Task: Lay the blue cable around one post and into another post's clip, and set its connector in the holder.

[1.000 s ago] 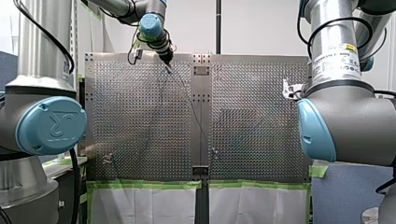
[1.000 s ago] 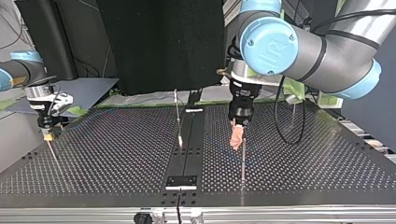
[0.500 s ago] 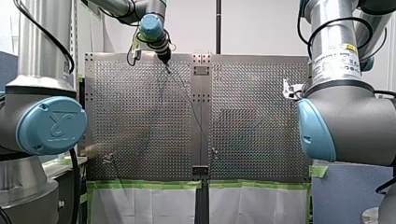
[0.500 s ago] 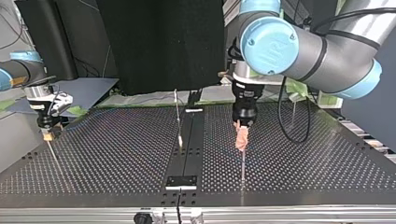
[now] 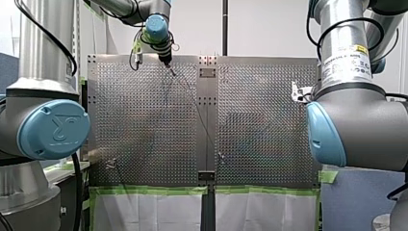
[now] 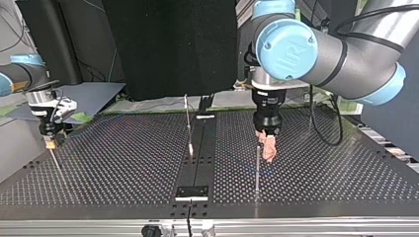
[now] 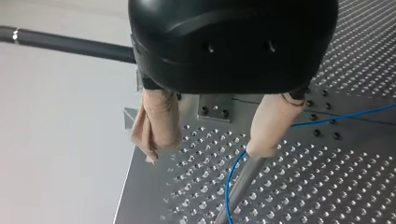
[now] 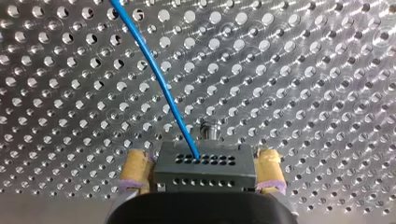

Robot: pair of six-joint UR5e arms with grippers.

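My left gripper (image 7: 208,149) is open, its two beige-wrapped fingers apart with nothing between them. A thin metal post (image 7: 243,182) stands against one finger's tip, and the blue cable (image 7: 229,186) curves round that post. In the top view my left gripper (image 6: 268,148) hangs just right of the post (image 6: 257,168). My right gripper (image 8: 202,165) has its yellow pads shut on the dark connector (image 8: 224,175), from which the blue cable (image 8: 159,84) runs away over the perforated plate. In the top view my right gripper (image 6: 49,140) is low at the table's left edge.
A second post (image 6: 188,123) stands on the table's centre strip, with a small plate (image 6: 192,191) nearer the camera in the top view. Two short posts (image 5: 111,163) (image 5: 220,156) stand near the front view's lower edge. A black hose (image 6: 326,128) loops off my left arm.
My left gripper has slid toward the top view's right, from over the post to just beside it. My right arm has stayed still.
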